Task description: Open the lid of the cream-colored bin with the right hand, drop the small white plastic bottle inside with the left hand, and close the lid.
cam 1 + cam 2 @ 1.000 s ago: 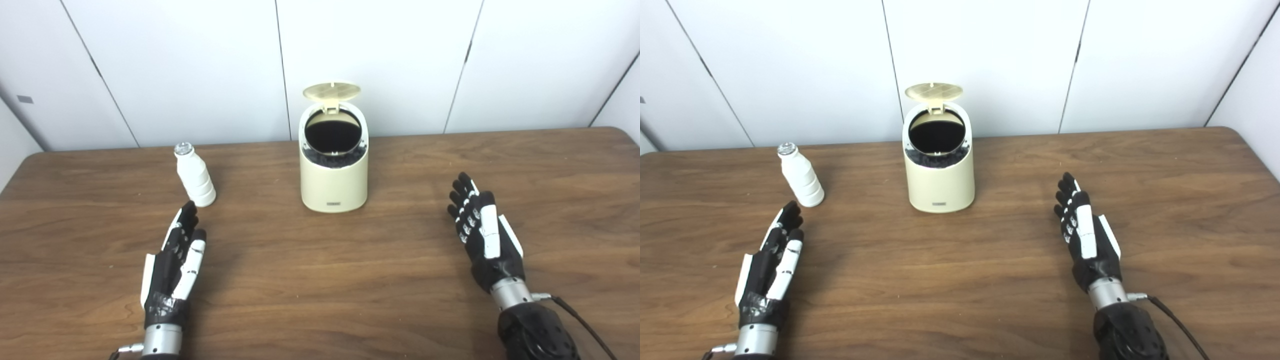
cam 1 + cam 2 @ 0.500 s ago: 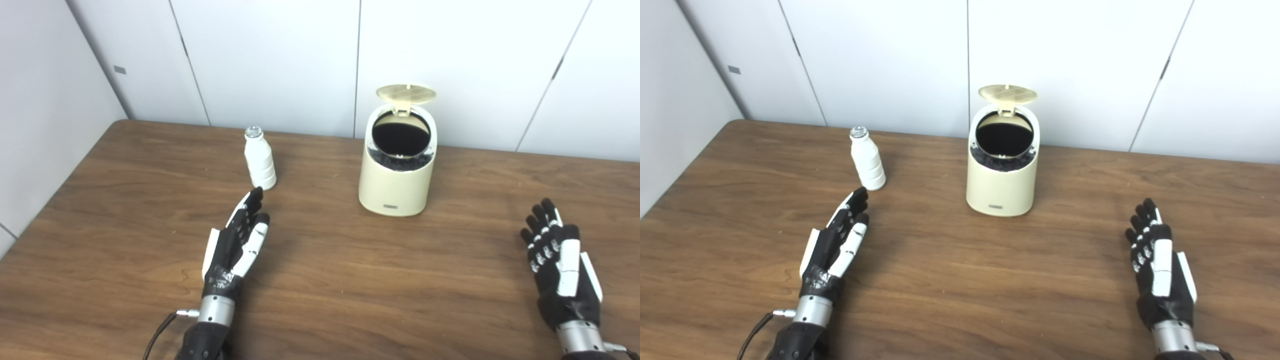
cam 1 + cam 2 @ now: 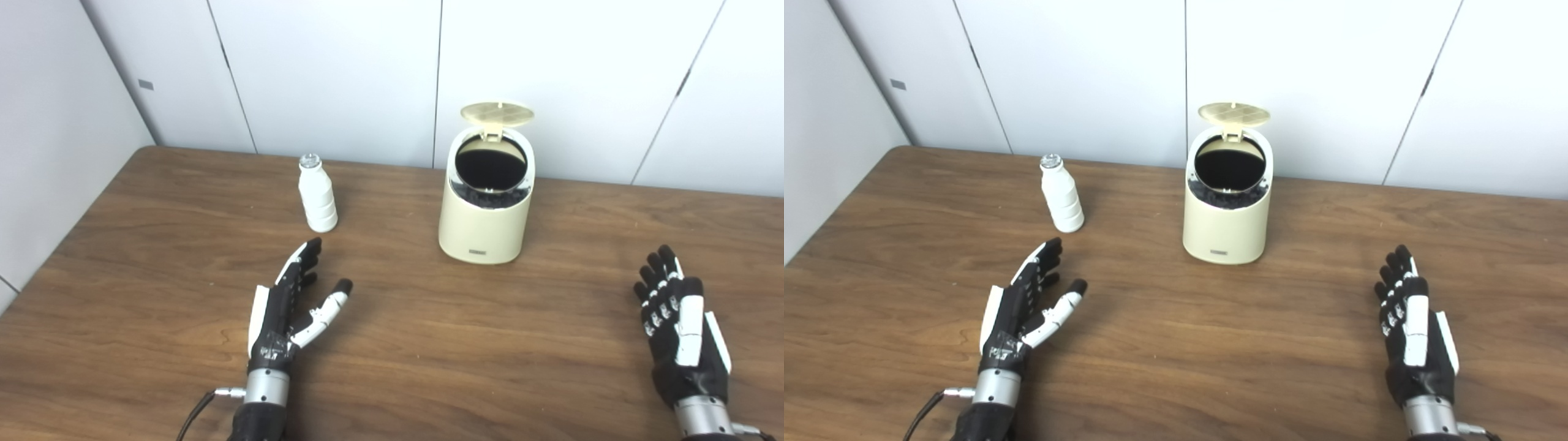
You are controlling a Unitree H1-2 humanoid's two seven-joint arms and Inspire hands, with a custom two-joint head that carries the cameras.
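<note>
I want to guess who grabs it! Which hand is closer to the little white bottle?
Left. The left hand lies just in front of the white plastic bottle; the right hand rests far off, to the right of the cream-colored bin.

Colour key. Bin (image 3: 485, 214): cream body, black interior, small dark label low on its front. Lid (image 3: 496, 113): pale yellow with a faint grid pattern. Bottle (image 3: 318, 197), upper left of centre: white, ribbed, with a silvery cap. Left hand (image 3: 288, 312) and right hand (image 3: 680, 324): black with white panels, silver wrists. Table (image 3: 429, 343): dark brown wood grain. Wall panels (image 3: 331, 67): white with dark seams.
</note>
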